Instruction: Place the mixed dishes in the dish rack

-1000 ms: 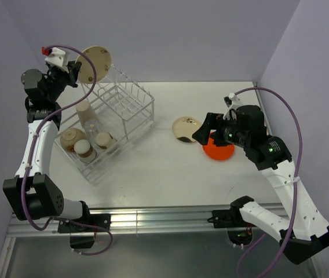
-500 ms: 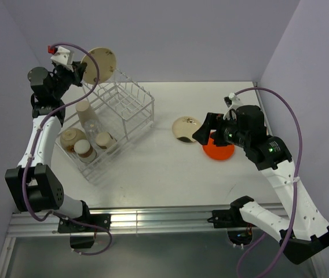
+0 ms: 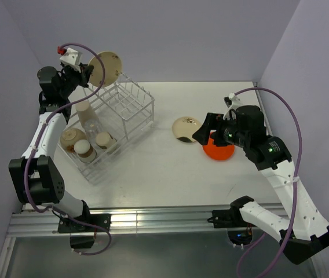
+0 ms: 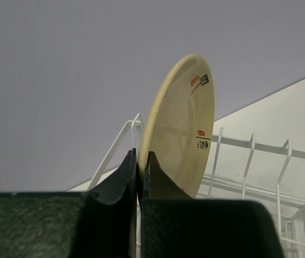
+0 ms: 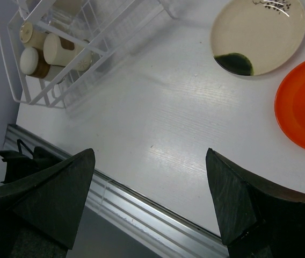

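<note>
My left gripper (image 3: 90, 76) is shut on the rim of a cream plate (image 3: 107, 68), holding it on edge in the air above the far left corner of the dish rack (image 3: 135, 124). In the left wrist view the plate (image 4: 182, 129) rises from between the closed fingers of that gripper (image 4: 140, 158), with rack wires (image 4: 249, 145) just behind. A second cream plate (image 3: 185, 128) with a dark motif and an orange plate (image 3: 218, 146) lie flat on the table. Above them hovers my right gripper (image 3: 203, 132), open and empty (image 5: 150, 156).
The rack's low tray holds a tall beige cup (image 3: 85, 113), a bowl (image 3: 72, 138) and two short cups (image 3: 85, 149) (image 3: 104, 139). The tall slotted section (image 3: 127, 101) holds nothing. A metal rail (image 3: 170, 217) runs along the table's near edge.
My left arm has moved the held plate slightly to the right and down, above the rack's far left corner. The right arm has not moved.
</note>
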